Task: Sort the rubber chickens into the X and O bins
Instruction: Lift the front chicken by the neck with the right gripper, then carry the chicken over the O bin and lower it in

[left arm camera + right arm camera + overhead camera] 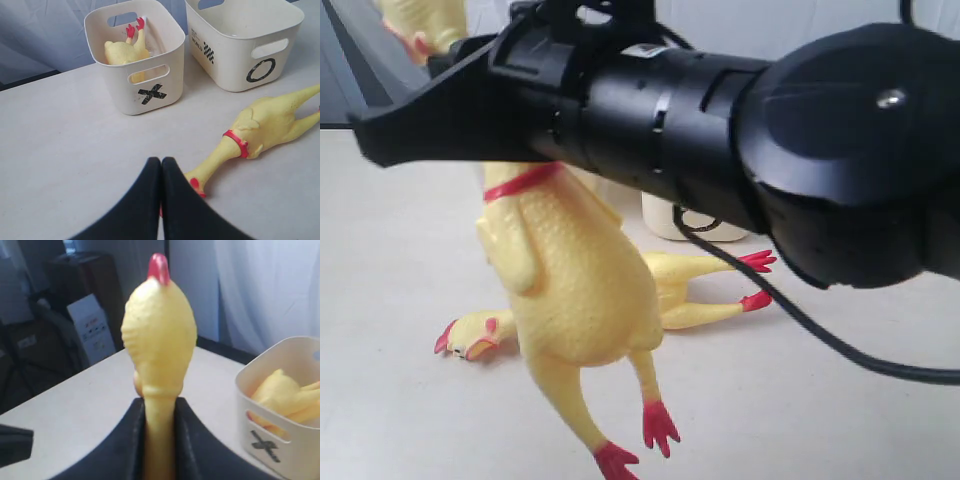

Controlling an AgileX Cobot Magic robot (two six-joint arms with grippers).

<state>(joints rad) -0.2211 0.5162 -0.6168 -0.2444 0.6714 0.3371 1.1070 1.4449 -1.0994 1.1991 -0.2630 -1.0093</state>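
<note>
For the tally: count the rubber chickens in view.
3 chickens: one in the X bin, one lying on the table near the O bin, one hanging by its neck from the right gripper. The O bin's floor is hidden.

Bright, soft light throughout; faint shadows; close foreground out of focus.

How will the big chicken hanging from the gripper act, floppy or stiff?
Probably floppy: the right gripper pinches only the thin neck, and the chicken dangles below. It likely swings when carried. It seems light, since that small pinch holds it up.
</note>
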